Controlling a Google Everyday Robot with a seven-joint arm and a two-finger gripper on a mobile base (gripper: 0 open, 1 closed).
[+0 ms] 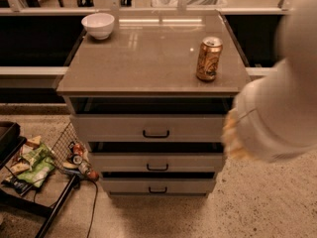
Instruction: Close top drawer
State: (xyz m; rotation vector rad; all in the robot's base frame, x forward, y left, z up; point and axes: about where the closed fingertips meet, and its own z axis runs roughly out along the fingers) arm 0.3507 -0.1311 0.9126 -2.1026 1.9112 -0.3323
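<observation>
On the cabinet (143, 66), gold can (208, 58), label unreadable, top drawer (114, 127) ajar, white arm (282, 113) right, pincer blurred, state untellable

Dim, amber-toned indoor view, sharp at centre, heavily blurred at the right edge.
Overhead light leaves pale glare streaks on the cabinet top (148, 63) near the bowl (98, 25). Black shadow fills the gap above the top drawer (114, 128). The close robot arm (282, 108) is smeared and out of focus; the gripper lies inside the frame.

White arm (282, 108) fills the right edge, gripper in view.
</observation>
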